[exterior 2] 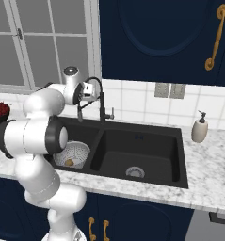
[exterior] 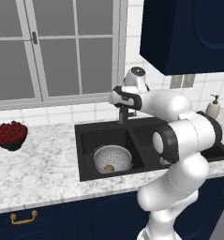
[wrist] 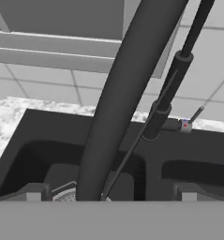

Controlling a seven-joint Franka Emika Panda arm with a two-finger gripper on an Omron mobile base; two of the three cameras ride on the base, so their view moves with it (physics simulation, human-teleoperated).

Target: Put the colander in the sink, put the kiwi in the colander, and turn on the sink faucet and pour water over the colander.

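The round silver perforated metal colander (exterior: 112, 158) already sits in the left basin of the black rectangular double-basin sink (exterior: 85, 140), below the end effector (wrist: 111, 194), and the small tan-brown oval kiwi (exterior: 109, 167) lies inside it. By my judgement only the water step is left.

The end effector hovers high over the sink, up against the tall black gooseneck faucet (exterior 2: 100, 101). In the hand view its two finger tips (wrist: 33, 193) stand wide apart, with the faucet's thick dark spout running up between them; whether they touch it I cannot tell. Nothing is clamped.

The faucet looks rigid, smooth and probably slippery, fixed at its base, so I judge it will swivel or lever rather than lift. The small thin side lever (wrist: 192, 117) sits ahead and to the right of the end effector in the hand view; it is likely light to move and is best pushed at its free tip. The spout, being round and slick, would be best nudged sideways until its outlet hangs over the colander.
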